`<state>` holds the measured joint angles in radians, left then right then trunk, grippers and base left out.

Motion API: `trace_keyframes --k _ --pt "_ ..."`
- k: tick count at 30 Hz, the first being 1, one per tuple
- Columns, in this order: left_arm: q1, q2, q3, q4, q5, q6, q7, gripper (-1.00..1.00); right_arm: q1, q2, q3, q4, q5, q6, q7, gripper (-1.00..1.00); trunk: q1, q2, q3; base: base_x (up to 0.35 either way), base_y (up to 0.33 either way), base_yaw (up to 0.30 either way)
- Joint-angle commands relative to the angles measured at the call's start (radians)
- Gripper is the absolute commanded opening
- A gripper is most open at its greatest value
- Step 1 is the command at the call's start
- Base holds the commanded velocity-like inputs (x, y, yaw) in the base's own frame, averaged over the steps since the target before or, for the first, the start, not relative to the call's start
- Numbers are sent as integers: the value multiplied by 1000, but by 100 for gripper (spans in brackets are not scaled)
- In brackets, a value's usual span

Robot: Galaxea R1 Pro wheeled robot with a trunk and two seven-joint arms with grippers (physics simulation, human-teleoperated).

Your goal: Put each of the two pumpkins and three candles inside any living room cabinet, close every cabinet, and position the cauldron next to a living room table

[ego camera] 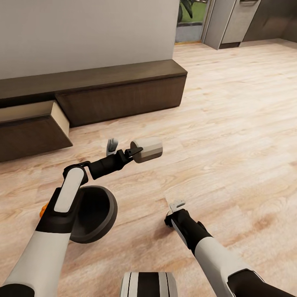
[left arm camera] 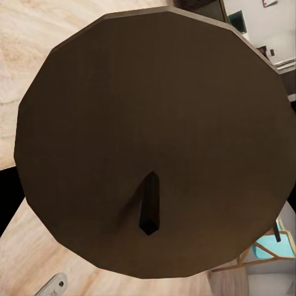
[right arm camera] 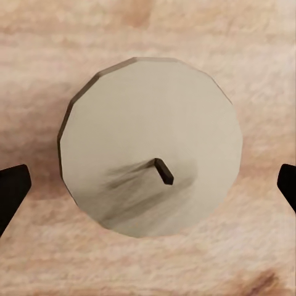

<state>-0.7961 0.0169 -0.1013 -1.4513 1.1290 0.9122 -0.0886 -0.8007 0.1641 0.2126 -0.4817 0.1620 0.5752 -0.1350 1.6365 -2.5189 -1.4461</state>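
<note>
My left gripper (ego camera: 133, 154) is shut on a cream candle (ego camera: 147, 149), held sideways above the floor; its round top and wick (left arm camera: 150, 203) sit close in the left wrist view, in shade. Another candle (right arm camera: 151, 163) stands upright on the wood floor, straight under my right gripper (ego camera: 176, 205), which is open with a dark fingertip (right arm camera: 12, 188) on each side and apart from it. The dark cauldron (ego camera: 94, 213) sits on the floor under my left forearm. An orange bit of pumpkin (ego camera: 42, 209) peeks out beside that arm. The cabinet (ego camera: 123, 88) runs along the wall, one drawer (ego camera: 35, 117) pulled open at the left.
Wood floor spreads wide to the right and ahead. Grey units (ego camera: 233, 20) and a doorway stand at the far back right. My own base (ego camera: 148, 284) is at the lower edge of the head view. A teal chair (left arm camera: 271, 246) shows past the held candle.
</note>
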Motion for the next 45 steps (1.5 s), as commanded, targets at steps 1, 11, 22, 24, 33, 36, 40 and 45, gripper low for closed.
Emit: trace_keyframes --k 1,11,22,24,33,36,40,45 --pt "0 0 0 0 -2 -1 -2 -100 0 0 0 0 0 0 0 100 0 0 0 111 0 0" --pt "1 -1 0 -1 -2 0 -2 -100 0 0 -1 0 -1 0 0 100 0 0 0 87 0 0" --pt "2 -3 0 -1 -1 0 -2 -100 0 0 -1 0 -1 1 1 100 4 -2 -31 0 0 0" --pt "2 -3 0 -1 -1 0 -2 -100 0 0 -1 0 -1 2 1 100 4 -2 -31 0 0 0" --pt "2 -3 0 -2 -1 1 -2 -100 0 0 -1 0 -1 0 2 100 5 -3 -46 0 0 0" --pt "7 -2 0 -6 1 6 -3 -100 -6 0 0 -3 3 6 5 100 6 -3 -54 0 0 0" --pt "12 -1 0 -6 1 7 -3 -100 -10 0 1 11 4 29 7 100 6 -3 -54 0 0 0" --pt "26 5 1 -6 2 7 -20 -100 -16 -1 -1 2 6 56 3 100 6 -3 -54 0 0 0"
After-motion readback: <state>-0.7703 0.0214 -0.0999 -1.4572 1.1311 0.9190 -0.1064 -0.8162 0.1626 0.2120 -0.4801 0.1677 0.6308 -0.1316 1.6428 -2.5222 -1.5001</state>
